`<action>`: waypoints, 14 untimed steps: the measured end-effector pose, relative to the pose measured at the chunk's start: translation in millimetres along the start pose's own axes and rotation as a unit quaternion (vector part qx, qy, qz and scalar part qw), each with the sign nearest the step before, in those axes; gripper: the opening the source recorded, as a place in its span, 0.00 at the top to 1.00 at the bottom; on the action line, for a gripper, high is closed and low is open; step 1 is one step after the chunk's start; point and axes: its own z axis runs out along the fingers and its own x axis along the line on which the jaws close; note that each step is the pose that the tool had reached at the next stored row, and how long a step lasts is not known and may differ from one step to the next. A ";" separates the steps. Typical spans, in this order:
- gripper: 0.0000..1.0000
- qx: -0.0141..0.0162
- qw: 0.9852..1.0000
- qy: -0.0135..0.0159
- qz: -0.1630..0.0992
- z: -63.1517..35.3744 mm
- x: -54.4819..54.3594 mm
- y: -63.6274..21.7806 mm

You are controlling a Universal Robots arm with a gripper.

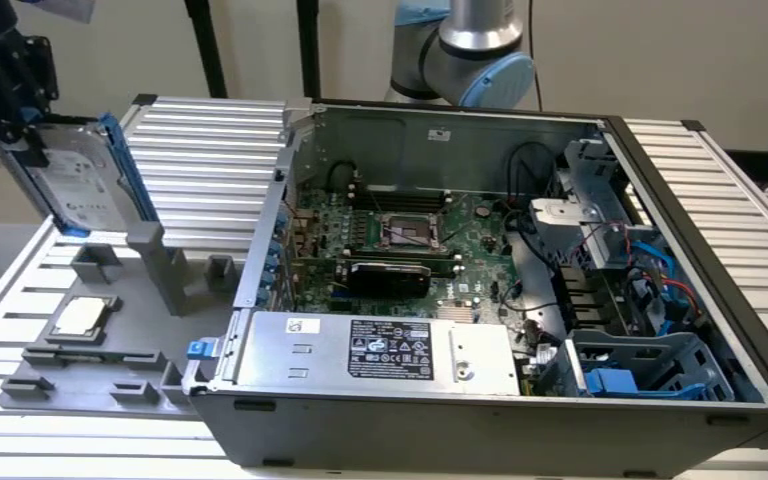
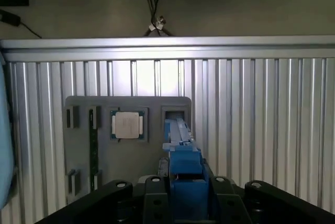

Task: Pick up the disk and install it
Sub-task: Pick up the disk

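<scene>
Up at ten o'clock in the exterior view, the gripper (image 1: 35,135) is clamped on the disk (image 1: 80,185). It holds the disk in the air, tilted, above the grey tray (image 1: 84,380). The low end of the disk hangs just beside a tall grey post (image 1: 148,250) on the tray. I cannot tell if they touch.

From the disk toward three o'clock there is bare ribbed table (image 1: 211,150), and then the side wall of the computer case (image 1: 491,440). The case lies open on top, in the middle of the picture. Inside it, a silver box (image 1: 384,350) with a black label fills the six o'clock edge. A blue and grey cage (image 1: 651,365) sits at four o'clock. Wires (image 1: 651,270) crowd the room at three o'clock, close to the case wall.

The picture edge cuts off the gripper at ten o'clock, so only part of its black body can be seen. Of the arm, one grey joint (image 1: 471,50) with a blue cap pokes up behind the case at twelve o'clock.

In the wrist view the disk is seen edge-on as a blue rail, squeezed between the black fingers (image 2: 152,203). Its flat face and label are hidden. Past it, the small square chip (image 2: 127,125) lies in the tray, with a dark pocket (image 2: 175,114) just beside it.

The gripper points down at the tray and the ribbed table.
</scene>
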 end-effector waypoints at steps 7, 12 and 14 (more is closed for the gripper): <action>1.00 0.000 1.000 0.000 0.000 -31.4 -0.7 -13.2; 1.00 0.000 1.000 -0.002 0.000 -53.3 -1.4 -34.3; 1.00 0.000 1.000 -0.003 0.000 -62.4 -1.7 -43.3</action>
